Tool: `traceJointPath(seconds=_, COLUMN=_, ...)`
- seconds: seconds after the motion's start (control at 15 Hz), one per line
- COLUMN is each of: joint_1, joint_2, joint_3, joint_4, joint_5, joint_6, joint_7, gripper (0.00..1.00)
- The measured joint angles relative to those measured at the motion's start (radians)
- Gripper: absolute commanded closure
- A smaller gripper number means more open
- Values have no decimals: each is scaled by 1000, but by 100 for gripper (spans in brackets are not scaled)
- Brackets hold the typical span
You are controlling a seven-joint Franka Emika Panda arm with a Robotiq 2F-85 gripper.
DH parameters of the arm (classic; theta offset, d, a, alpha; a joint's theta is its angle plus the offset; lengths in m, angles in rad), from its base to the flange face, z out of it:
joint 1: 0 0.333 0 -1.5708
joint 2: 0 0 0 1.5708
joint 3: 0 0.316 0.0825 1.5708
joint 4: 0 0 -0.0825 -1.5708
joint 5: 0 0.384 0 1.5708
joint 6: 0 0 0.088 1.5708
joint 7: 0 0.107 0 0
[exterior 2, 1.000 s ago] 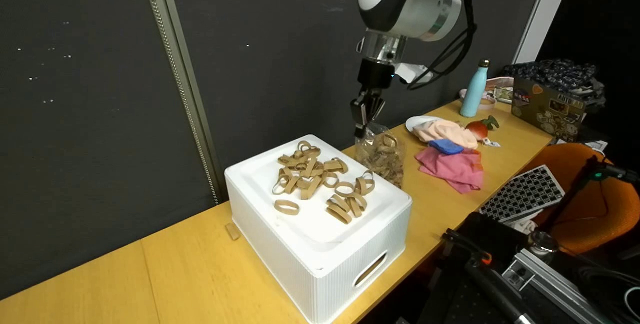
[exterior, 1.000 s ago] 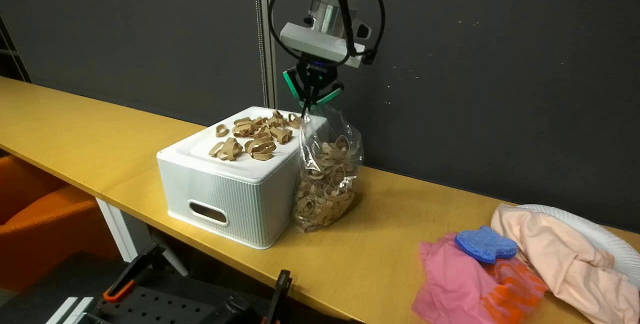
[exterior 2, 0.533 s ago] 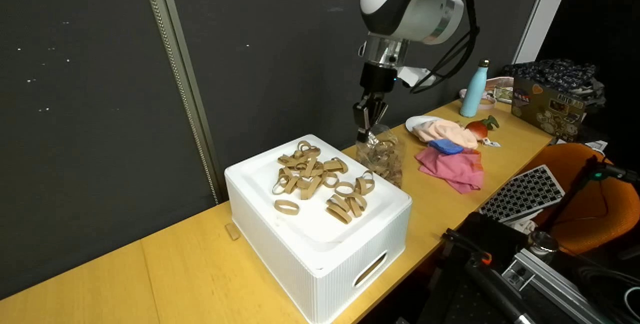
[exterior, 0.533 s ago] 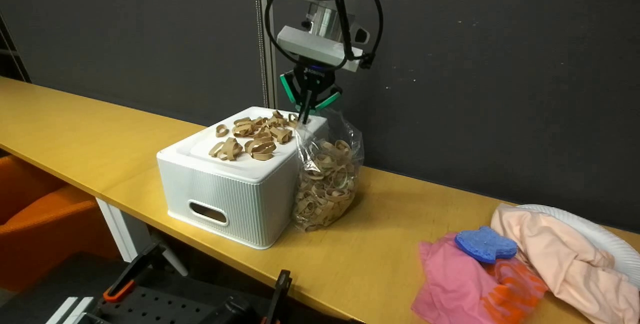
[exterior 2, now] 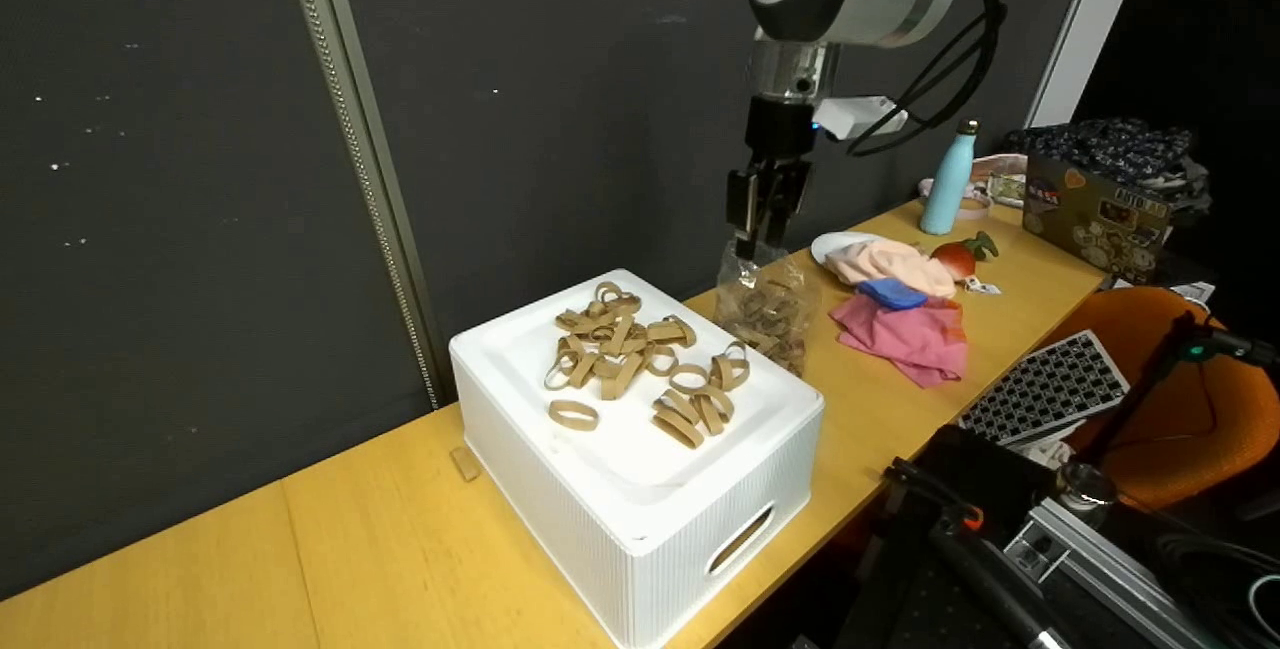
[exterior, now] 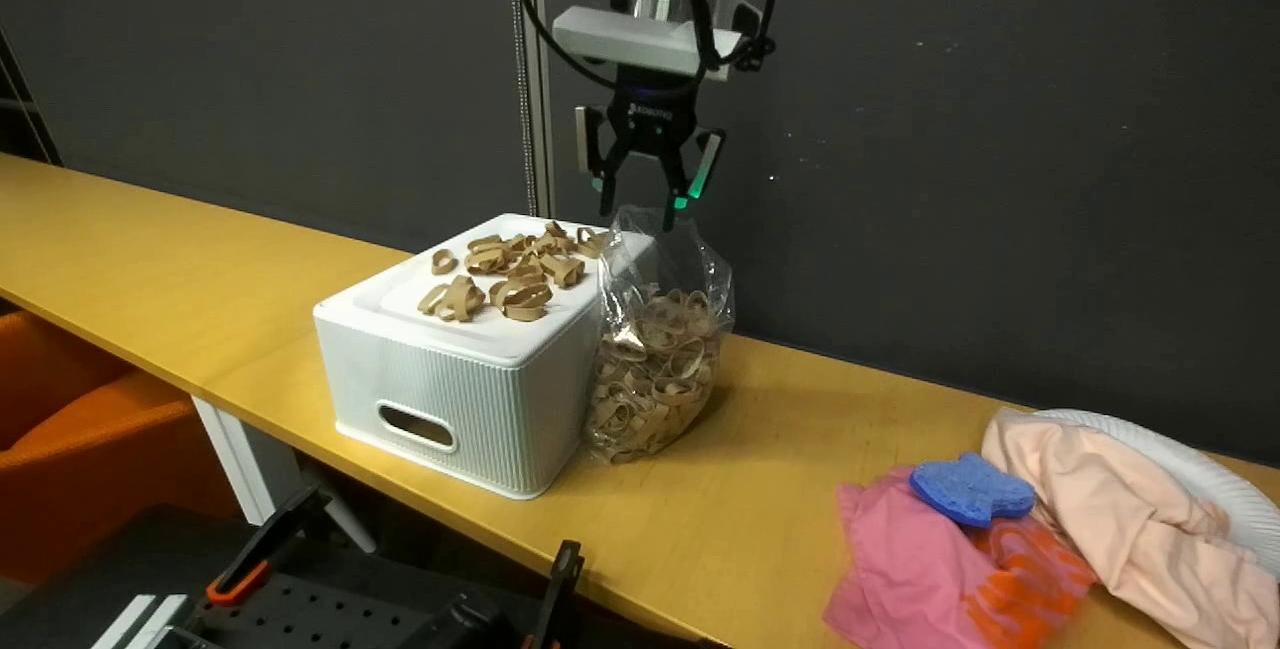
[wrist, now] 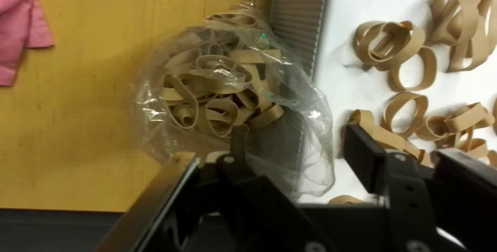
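Observation:
A clear plastic bag (exterior: 655, 359) full of tan rubber bands stands upright on the table, against the side of the white ribbed box (exterior: 430, 379). My gripper (exterior: 638, 212) is right at the bag's top rim, pointing down with its jaws spread apart. In the wrist view the bag's rim (wrist: 324, 127) lies below the gap between the fingers, and nothing is gripped. One finger (wrist: 361, 155) appears over the box top, the opposite one over the bag; whether either touches the plastic I cannot tell. Loose rubber bands (exterior 2: 620, 339) are scattered on the box top.
To one side lie a pink cloth (exterior: 900, 559), a blue sponge (exterior: 970, 489), a peach cloth (exterior: 1130, 499) and a white plate (exterior: 1190, 459). A light blue bottle (exterior 2: 948, 184) stands farther along. A dark partition (exterior: 950, 179) runs behind the table.
My gripper was shut at the bag's rim and dipped slightly. Since then it has opened and risen, moving a little toward the cloths. The bag's top edge now stands looser and higher.

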Motion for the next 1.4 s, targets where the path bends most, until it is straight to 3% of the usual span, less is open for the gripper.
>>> traceJointPath(seconds=0.27, joint_1=-1, joint_2=-58, joint_3=-45, joint_4=-13, joint_5=-106, joint_6=-40, joint_7=96, gripper=0)
traceJointPath(seconds=0.53, joint_1=3, joint_2=-62, joint_3=-56, joint_4=-35, joint_5=-125, joint_6=-12, joint_7=108, gripper=0)
traceJointPath(seconds=0.93, joint_1=63, joint_2=-40, joint_3=-19, joint_4=-58, joint_5=-125, joint_6=121, joint_7=106, gripper=0)
traceJointPath(seconds=1.4, joint_1=138, joint_2=13, joint_3=40, joint_4=-4, joint_5=-124, joint_6=128, joint_7=111, gripper=0)
